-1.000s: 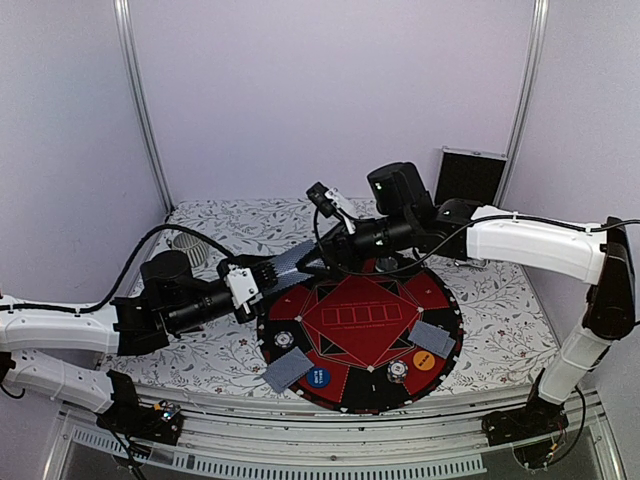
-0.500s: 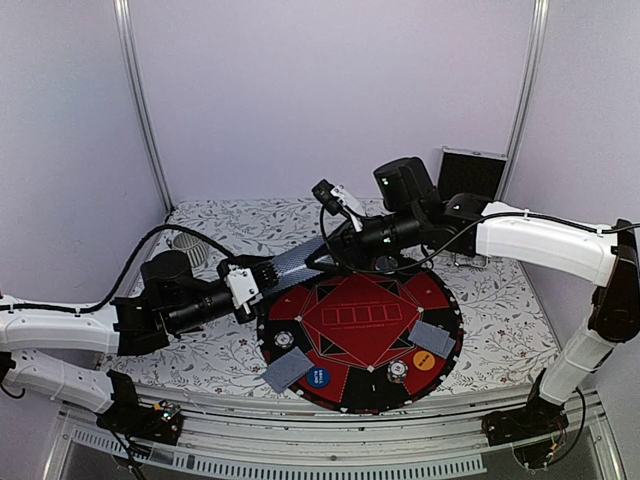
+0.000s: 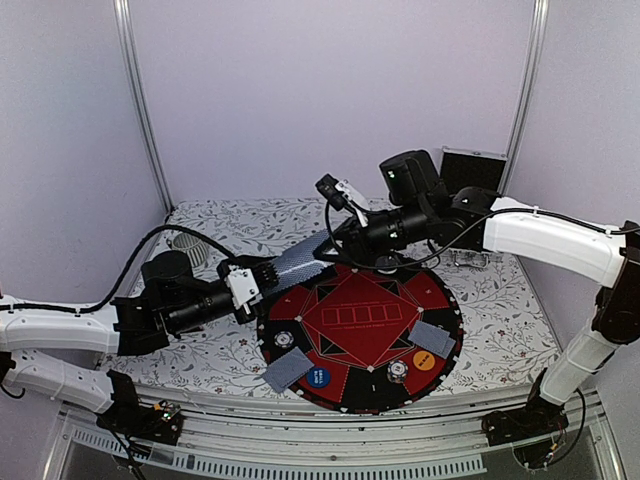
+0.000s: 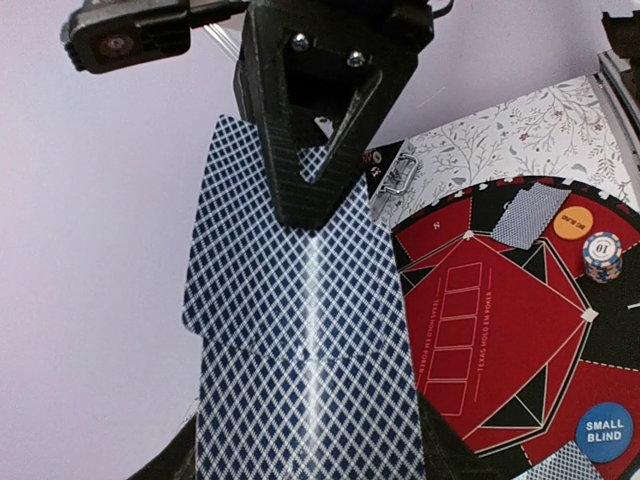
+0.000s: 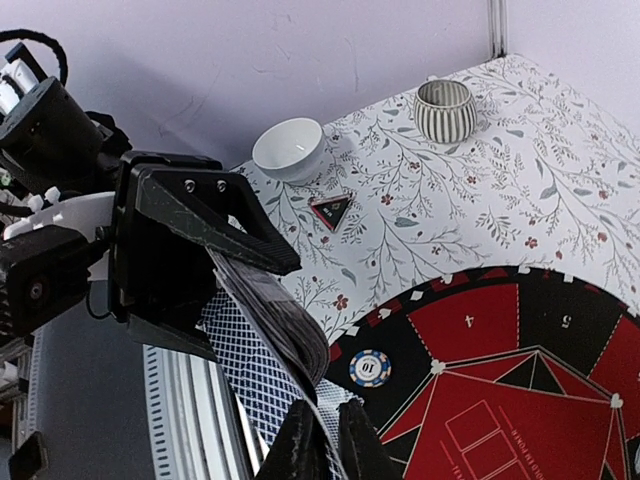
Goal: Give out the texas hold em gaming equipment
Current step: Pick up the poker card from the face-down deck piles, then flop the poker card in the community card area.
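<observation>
Between your two claws, raised off the bench [image 3: 505, 300], sits the deck of playing cards [image 4: 310, 400]. Your left claw [image 3: 272, 274] is clenched on its near end, backs facing up. Your right claw [image 5: 322, 440] is pinched on the far edge of the top card [image 4: 250, 230], which sits slid partway off the deck toward that claw. Below and right of the left claw lies the round mat [image 3: 447, 290]. On it, well below both claws: two dealt card piles [image 3: 288, 368] [image 3: 432, 338], a poker chip [image 3: 285, 338] and the blue disc [image 3: 318, 377] by the first, another chip [image 3: 397, 370] and the orange disc [image 3: 424, 360] by the second. Beyond the left claw in the right wrist view: white bowl [image 5: 290, 148], ribbed cup [image 5: 444, 108].
</observation>
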Controlling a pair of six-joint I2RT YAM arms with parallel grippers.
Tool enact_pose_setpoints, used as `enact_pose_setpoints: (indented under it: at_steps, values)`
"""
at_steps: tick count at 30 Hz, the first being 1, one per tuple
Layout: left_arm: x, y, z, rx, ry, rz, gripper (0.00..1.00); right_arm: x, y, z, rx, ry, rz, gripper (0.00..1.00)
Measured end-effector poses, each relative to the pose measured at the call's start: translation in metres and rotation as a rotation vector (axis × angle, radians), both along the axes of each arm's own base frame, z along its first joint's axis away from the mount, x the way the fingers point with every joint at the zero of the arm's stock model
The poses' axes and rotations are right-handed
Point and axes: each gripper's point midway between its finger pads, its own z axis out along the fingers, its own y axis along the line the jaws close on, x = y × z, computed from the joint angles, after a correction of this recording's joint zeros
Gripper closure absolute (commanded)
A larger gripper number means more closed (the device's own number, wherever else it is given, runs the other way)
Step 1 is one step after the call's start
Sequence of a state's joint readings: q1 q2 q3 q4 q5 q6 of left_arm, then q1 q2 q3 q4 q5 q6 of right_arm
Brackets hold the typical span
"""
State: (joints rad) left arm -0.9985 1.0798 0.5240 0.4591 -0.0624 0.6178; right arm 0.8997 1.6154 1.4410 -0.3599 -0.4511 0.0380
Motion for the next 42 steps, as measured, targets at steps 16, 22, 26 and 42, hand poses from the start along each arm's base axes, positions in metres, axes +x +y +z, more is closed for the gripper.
enact_pose_setpoints:
  at_steps: [16,22,26,42]
  values:
    - [0.000,0.000,0.000,0.001,0.001,0.001,0.48,0.001,-0.026,0.026,0.004,-0.031,-0.044,0.97]
    - [0.000,0.000,0.000,-0.001,0.001,0.004,0.48,0.015,-0.052,0.051,0.014,-0.102,-0.152,0.98]
    - [0.005,0.004,0.000,-0.005,0.008,0.039,0.48,0.036,-0.077,0.068,0.010,-0.176,-0.287,0.98]
    - [0.038,0.025,0.022,-0.102,0.025,0.260,0.49,0.097,-0.080,0.001,-0.218,-0.226,-0.442,0.98]
